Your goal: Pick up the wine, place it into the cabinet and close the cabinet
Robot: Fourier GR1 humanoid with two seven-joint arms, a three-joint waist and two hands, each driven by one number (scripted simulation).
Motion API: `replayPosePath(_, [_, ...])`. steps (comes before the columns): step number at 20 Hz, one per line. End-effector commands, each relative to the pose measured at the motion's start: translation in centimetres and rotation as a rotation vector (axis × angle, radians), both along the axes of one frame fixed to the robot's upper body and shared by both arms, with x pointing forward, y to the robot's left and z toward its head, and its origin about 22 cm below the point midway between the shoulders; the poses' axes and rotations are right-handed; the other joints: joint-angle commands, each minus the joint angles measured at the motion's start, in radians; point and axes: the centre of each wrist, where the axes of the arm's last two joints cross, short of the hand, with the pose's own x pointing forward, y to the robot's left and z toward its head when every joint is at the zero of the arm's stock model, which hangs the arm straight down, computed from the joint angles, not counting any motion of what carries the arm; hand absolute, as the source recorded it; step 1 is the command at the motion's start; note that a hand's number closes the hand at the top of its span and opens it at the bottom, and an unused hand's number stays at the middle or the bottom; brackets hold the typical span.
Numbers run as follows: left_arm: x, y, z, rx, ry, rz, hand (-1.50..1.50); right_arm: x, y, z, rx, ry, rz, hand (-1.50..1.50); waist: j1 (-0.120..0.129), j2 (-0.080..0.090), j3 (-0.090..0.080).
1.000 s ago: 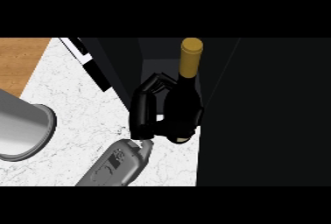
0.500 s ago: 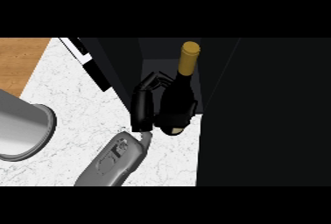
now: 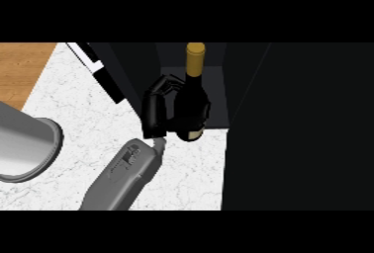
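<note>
Wine bottle (image 3: 191,101), gold-capped neck pointing away, is held at the dark cabinet (image 3: 292,123) opening, not yet inside. Left hand (image 3: 157,106) is curling its fingers round the bottle's body. Grey forearm (image 3: 124,175) is crossing the white marble counter (image 3: 80,118).

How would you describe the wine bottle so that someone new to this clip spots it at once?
Find the dark cabinet filling the right of the view above the white marble counter. At its open front, a black hand curls round the wine bottle. It is the only dark glass thing with a gold-capped neck.
</note>
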Motion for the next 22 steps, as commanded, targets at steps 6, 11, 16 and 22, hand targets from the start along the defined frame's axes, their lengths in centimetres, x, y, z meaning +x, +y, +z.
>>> replayPosePath(6, [3.1,2.0,-0.6,-0.031,0.044,-0.024,1.50,-1.8,-0.9,1.3,0.026,-0.047,0.032,-1.50,0.002,0.002,0.000])
replayPosePath(11, [3.6,-0.1,0.0,0.001,0.077,-0.013,1.50,-2.0,-0.6,1.2,0.030,-0.042,0.051,-1.50,-0.005,0.001,0.000])
replayPosePath(16, [5.0,0.6,-0.4,0.020,0.101,0.019,1.50,-4.1,-0.3,1.6,0.029,-0.053,0.055,-1.50,-0.014,0.001,0.000])
replayPosePath(22, [7.1,0.8,0.5,0.077,0.030,0.063,1.50,-2.5,-0.5,1.2,0.018,-0.045,0.067,-1.50,-0.017,0.004,0.000])
